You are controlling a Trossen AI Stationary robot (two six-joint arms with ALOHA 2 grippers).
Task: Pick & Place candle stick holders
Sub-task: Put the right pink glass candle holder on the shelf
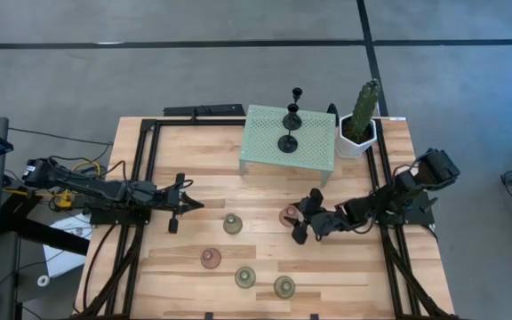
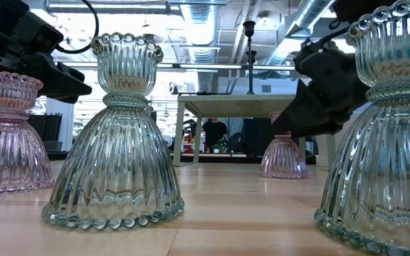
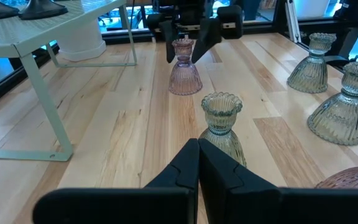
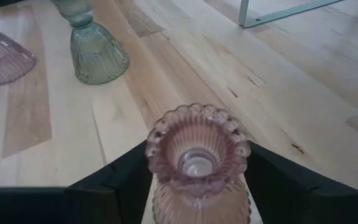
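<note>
A pinkish candle stick holder [image 4: 197, 155] stands upright on its base right of the table's middle. My right gripper [image 1: 299, 219] is open, one finger on each side of the holder's upper part, with gaps showing in the left wrist view. Another pinkish holder [image 1: 211, 258] and three pale green ones [image 1: 232, 224], [image 1: 244, 277], [image 1: 284, 286] stand upright on the wood. Two black holders [image 1: 289, 133] stand on the mint stand [image 1: 265, 147]. My left gripper [image 1: 185, 206] is shut at the table's left, holding nothing.
A cactus in a white pot [image 1: 359, 129] stands right of the mint stand at the far edge. Black frame rails [image 1: 140, 178] run along the table's left and right sides. Bare wood lies between the stand and the glass holders.
</note>
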